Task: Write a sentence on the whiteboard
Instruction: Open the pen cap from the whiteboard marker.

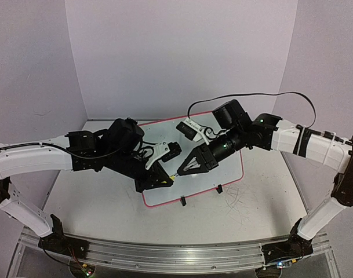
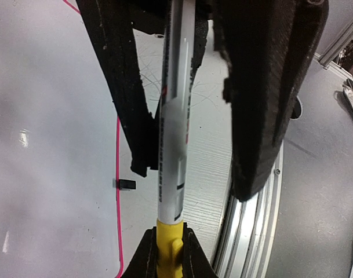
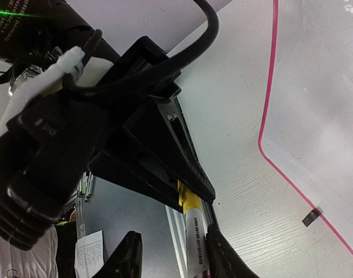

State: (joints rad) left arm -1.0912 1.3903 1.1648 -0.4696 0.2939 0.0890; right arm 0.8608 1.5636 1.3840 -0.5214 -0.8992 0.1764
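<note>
The whiteboard [image 1: 225, 174], glossy white with a pink rim, stands in the middle of the table, and both arms meet over its near left part. A marker [image 1: 175, 175] with a white barrel [image 2: 175, 116] and a yellow cap [image 2: 169, 237] hangs between them. My left gripper [image 2: 169, 250] is shut on the yellow cap [image 3: 189, 202]. My right gripper [image 3: 173, 237] straddles the barrel [image 3: 197, 246]: one finger touches it and the other stands apart, so it is open. The sentence is not in view; the bare board [image 2: 43, 116] shows no writing.
Small black stand legs [image 1: 182, 201] [image 1: 219, 189] poke out from the board's near rim. Faint grey scribbles [image 1: 241, 202] mark the tabletop to the right. An aluminium rail [image 1: 164, 255] runs along the near edge. A black cable [image 1: 251, 95] arcs over the right arm.
</note>
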